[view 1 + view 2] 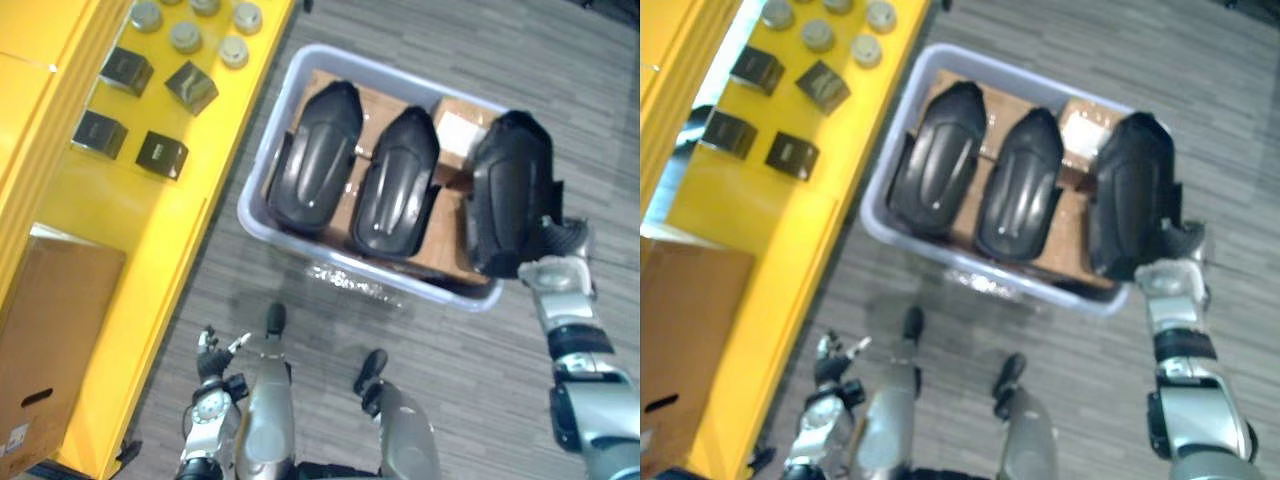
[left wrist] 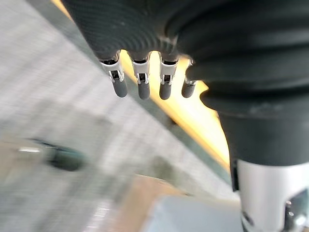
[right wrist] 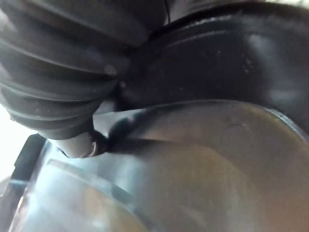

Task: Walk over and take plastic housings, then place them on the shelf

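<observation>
Because the right hand (image 1: 560, 250) grips just the low end of one black housing (image 1: 510, 190), that is where trouble could start. One fingertip (image 3: 77, 145) is pressed on the housing's edge and the rest look curled behind it, so I judge the hand is grasping it. That housing is at about 3 o'clock in the head view, at the right end of the grey bin (image 1: 262, 160), with its low end over the rim. Two more housings (image 1: 315, 160) lie side by side in the bin, toward 12 o'clock. The yellow shelf (image 1: 130, 230) is at 9 o'clock, with small black boxes (image 1: 160, 152) and round grey caps (image 1: 185, 37) on it. The left hand (image 1: 212, 355) hangs at 7 o'clock with loose, straight fingers (image 2: 143, 89), holding nothing.

The housing is big and smooth, and held by one end. It could tip and slip out on the walk. It could catch the bin's rim or bump its neighbour on the way up. At the shelf, it might knock the small things over.
</observation>
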